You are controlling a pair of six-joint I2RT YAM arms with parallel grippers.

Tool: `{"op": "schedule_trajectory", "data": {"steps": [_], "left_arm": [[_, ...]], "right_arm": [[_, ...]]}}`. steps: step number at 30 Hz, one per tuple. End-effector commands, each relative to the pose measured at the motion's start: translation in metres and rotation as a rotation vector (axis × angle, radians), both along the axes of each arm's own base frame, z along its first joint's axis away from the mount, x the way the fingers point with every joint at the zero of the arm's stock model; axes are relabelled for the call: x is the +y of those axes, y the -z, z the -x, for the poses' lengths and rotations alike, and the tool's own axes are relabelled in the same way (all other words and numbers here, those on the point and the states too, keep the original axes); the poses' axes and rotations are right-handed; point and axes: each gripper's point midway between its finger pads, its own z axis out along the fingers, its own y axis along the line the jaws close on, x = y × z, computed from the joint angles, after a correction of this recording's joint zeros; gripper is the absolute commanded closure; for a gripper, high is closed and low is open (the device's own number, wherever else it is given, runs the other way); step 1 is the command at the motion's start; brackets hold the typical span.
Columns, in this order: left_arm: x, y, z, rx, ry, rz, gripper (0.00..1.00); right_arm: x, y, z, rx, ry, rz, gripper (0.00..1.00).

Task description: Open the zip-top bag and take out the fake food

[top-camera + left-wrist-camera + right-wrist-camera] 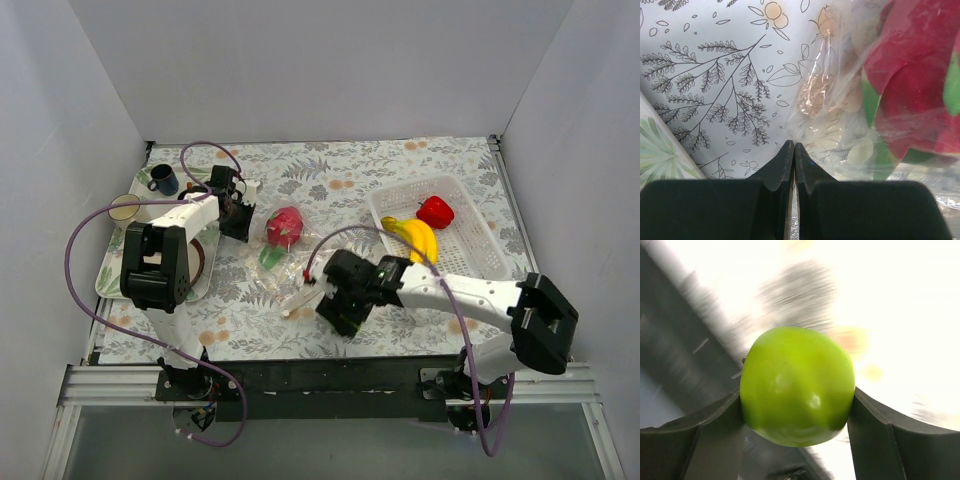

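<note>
The clear zip-top bag (283, 262) lies crumpled in the middle of the floral cloth. It holds a pink-red fruit (285, 225) and a small green piece (272, 257). My left gripper (238, 215) is at the bag's left edge. In the left wrist view the left gripper (794, 145) is shut, with the bag's film (830, 100) running into its tips and the pink-red fruit (920, 75) close by. My right gripper (336, 312) is near the bag's front end. In the right wrist view the right gripper (797, 392) is shut on a green apple (797, 385).
A white perforated basket (470, 255) at the right holds a yellow banana (418, 237) and a red pepper (435, 211). A blue mug (163, 180), a beige mug (125, 208) and a leaf-patterned tray (108, 275) stand at the left. White walls enclose the table.
</note>
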Motion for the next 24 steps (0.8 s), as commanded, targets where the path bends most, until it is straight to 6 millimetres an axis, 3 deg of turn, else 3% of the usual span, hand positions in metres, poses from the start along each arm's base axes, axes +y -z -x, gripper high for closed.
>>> {"op": "schedule_trajectory", "data": {"steps": [1, 2, 3, 4, 5, 7, 9, 12, 13, 14, 16, 17, 18, 21, 24], "left_arm": [[-0.011, -0.022, -0.004, -0.052, 0.022, 0.04, 1.0], [-0.012, -0.02, -0.002, -0.046, 0.026, 0.039, 1.0], [-0.013, -0.02, -0.002, -0.048, 0.03, 0.039, 1.0], [-0.014, -0.021, -0.001, -0.048, 0.032, 0.037, 1.0], [-0.015, -0.019, 0.001, -0.043, 0.034, 0.039, 1.0], [-0.015, -0.017, 0.003, -0.037, 0.041, 0.032, 1.0], [-0.014, -0.013, 0.005, -0.036, 0.043, 0.026, 1.0], [-0.013, -0.009, 0.007, -0.032, 0.045, 0.016, 1.0], [-0.012, -0.007, 0.007, -0.033, 0.047, 0.009, 1.0], [-0.012, -0.006, 0.007, -0.033, 0.049, 0.006, 1.0], [-0.01, -0.002, 0.007, -0.031, 0.054, -0.006, 1.0], [-0.008, 0.002, 0.007, -0.024, 0.053, -0.017, 1.0], [-0.008, 0.004, 0.006, -0.023, 0.054, -0.022, 1.0], [-0.004, 0.012, 0.002, -0.024, 0.055, -0.053, 1.0], [-0.001, 0.02, -0.002, -0.017, 0.058, -0.076, 1.0]], "right_arm": [[-0.034, -0.097, -0.162, -0.509, 0.526, -0.126, 0.99], [-0.047, -0.123, -0.182, -0.586, 0.632, -0.184, 0.99], [-0.064, -0.137, -0.2, -0.647, 0.731, -0.19, 0.99], [-0.102, -0.151, -0.226, -0.739, 0.888, -0.151, 0.99], [-0.121, -0.161, -0.236, -0.774, 0.97, -0.141, 0.99], [-0.165, -0.162, -0.253, -0.8, 1.13, -0.081, 0.99], [-0.2, -0.15, -0.26, -0.787, 1.251, 0.007, 0.99], [-0.226, -0.125, -0.254, -0.752, 1.32, 0.106, 0.99], [-0.227, -0.118, -0.253, -0.734, 1.321, 0.108, 0.92], [-0.228, -0.114, -0.253, -0.724, 1.324, 0.104, 0.67], [-0.231, -0.099, -0.249, -0.692, 1.322, 0.117, 0.45], [-0.232, -0.097, -0.248, -0.688, 1.324, 0.116, 0.2], [-0.23, -0.097, -0.25, -0.689, 1.322, 0.102, 0.05], [-0.229, -0.104, -0.254, -0.703, 1.314, 0.088, 0.01], [-0.229, -0.129, -0.261, -0.754, 1.323, 0.053, 0.02]]}}
